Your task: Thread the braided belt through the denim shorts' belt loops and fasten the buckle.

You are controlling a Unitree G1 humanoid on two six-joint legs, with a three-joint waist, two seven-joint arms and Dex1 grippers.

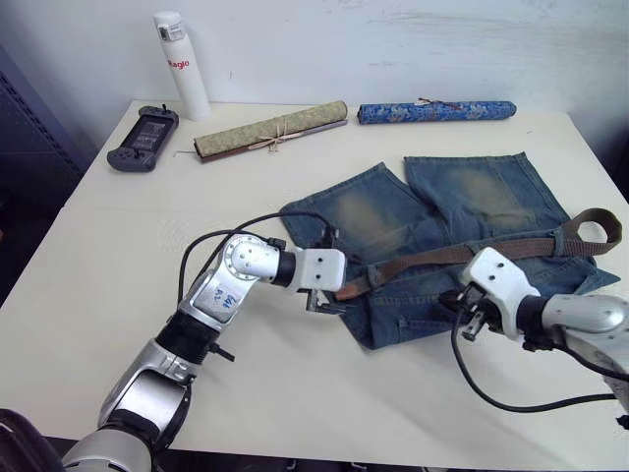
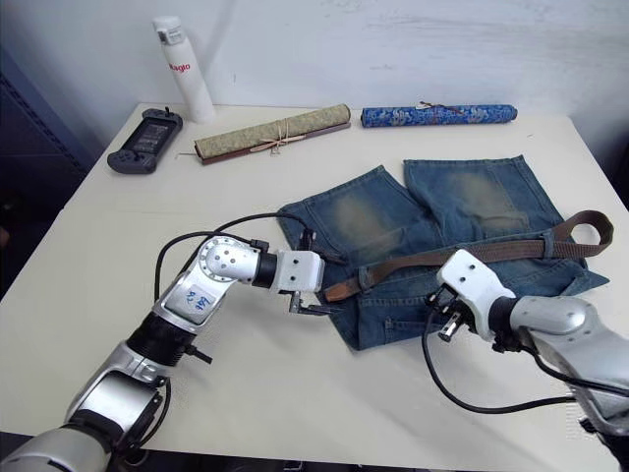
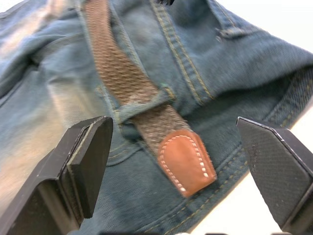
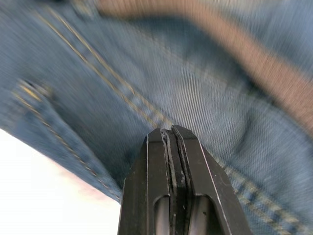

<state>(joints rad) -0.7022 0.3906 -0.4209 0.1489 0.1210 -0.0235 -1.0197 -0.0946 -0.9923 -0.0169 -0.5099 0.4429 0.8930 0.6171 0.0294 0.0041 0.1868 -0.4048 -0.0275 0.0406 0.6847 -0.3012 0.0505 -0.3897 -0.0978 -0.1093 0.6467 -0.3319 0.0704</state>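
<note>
The faded denim shorts point(image 1: 432, 226) lie flat on the table's right half. Across their waistband runs the brown braided belt point(image 1: 462, 254), its far end curled in a loop at the right point(image 1: 595, 231). The buckle is hidden. The belt's tan leather tip point(image 3: 186, 161) pokes out from under a belt loop point(image 3: 142, 105) at the shorts' left edge. My left gripper point(image 1: 324, 300) stands open at that edge, its fingers point(image 3: 83, 166) wide on either side of the tip without touching it. My right gripper point(image 1: 462, 315) is shut and empty, pointing at the denim below the belt point(image 4: 172, 134).
At the back stand a white bottle point(image 1: 180, 64), a black handheld device point(image 1: 143, 138), a greenish tied roll point(image 1: 270, 130) and a blue patterned roll point(image 1: 435, 111). Black cables arc from both wrists. Bare tabletop lies to the left and in front of the shorts.
</note>
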